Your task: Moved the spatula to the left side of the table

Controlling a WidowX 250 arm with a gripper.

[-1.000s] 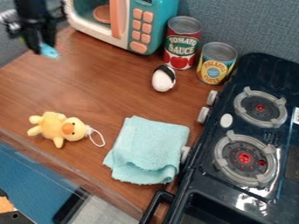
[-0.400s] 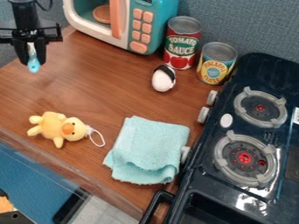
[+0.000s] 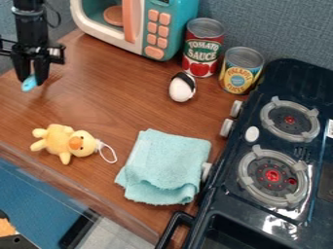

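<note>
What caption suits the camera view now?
Black gripper with a light-blue spatula at the far left of the table; yellow plush toy and teal cloth nearer the camera.

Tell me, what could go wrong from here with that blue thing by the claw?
The spatula is at the claw, near the table's left edge, so a slip there might send it off that side. If the claw swings toward the camera, it could bump the yellow plush toy, which lies close to the near edge.

The gripper (image 3: 31, 81) is hiding much of the spatula (image 3: 28, 84), and the arm (image 3: 30, 26) is running past the top edge. That edge is also cutting off the microwave (image 3: 176, 30); the right and bottom edges are cropping the stove (image 3: 228, 205).
</note>
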